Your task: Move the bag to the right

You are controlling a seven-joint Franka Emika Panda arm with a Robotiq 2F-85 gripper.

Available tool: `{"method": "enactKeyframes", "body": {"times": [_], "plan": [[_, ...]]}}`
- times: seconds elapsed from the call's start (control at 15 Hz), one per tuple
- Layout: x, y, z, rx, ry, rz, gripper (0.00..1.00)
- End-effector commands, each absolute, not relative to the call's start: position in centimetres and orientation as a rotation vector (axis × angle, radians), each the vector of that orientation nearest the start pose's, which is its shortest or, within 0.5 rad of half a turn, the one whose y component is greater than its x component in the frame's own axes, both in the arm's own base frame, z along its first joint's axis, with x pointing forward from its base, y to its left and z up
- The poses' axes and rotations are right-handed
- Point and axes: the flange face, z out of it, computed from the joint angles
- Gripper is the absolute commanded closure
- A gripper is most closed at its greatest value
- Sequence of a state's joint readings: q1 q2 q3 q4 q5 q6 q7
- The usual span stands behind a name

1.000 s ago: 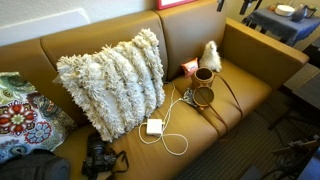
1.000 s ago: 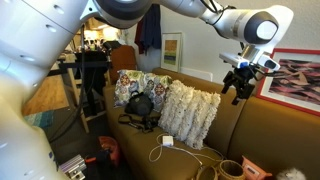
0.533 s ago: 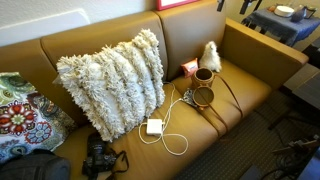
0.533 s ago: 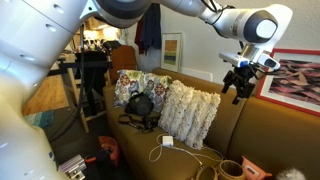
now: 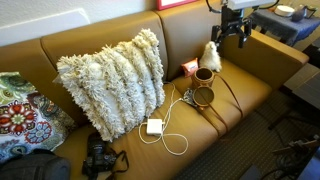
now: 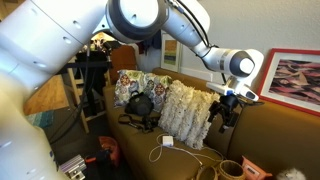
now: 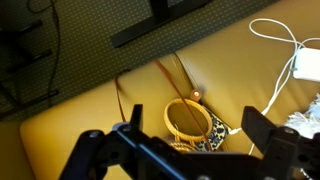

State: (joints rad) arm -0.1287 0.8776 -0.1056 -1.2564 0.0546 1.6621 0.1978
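The bag point(image 5: 204, 92) is small and brown, with two round cup-like parts, and lies on the tan sofa seat point(image 5: 245, 85) at the right. Its thin dark strap point(image 5: 229, 92) trails toward the seat's front edge. In the wrist view its round woven rim point(image 7: 187, 117) sits between my two fingers, with the strap point(image 7: 168, 78) running up across the cushion. My gripper point(image 5: 235, 40) hangs open in the air above and behind the bag, holding nothing. The other exterior view shows my gripper point(image 6: 222, 118) above the sofa and the bag point(image 6: 232, 169) low near the bottom edge.
A shaggy cream pillow point(image 5: 112, 80) leans on the sofa back. A fluffy white tuft point(image 5: 210, 54) and a small patterned square point(image 7: 214, 137) lie by the bag. A white charger point(image 5: 154, 127) with its cable, a camera point(image 5: 98, 158) and a patterned cushion point(image 5: 20, 115) lie further left.
My gripper has come down from high near the wall to just above the sofa's right end, behind the bag. It stays open. The bag has not moved.
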Motion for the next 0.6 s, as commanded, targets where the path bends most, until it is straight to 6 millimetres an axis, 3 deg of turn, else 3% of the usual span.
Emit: {"method": "enactKeyframes", "body": {"times": [0.0,0.2,0.4,0.47,0.53], "plan": [[67.2,-14.2,17.1,-3.046,0.650,0.820,0.00],[67.4,-13.9,15.8,-3.009,0.705,0.857,0.00],[69.4,-13.2,16.8,-2.961,0.800,0.822,0.00],[70.1,-13.6,12.6,-2.951,0.825,0.799,0.00],[70.9,-13.2,13.0,-2.943,0.841,0.760,0.00]]}}
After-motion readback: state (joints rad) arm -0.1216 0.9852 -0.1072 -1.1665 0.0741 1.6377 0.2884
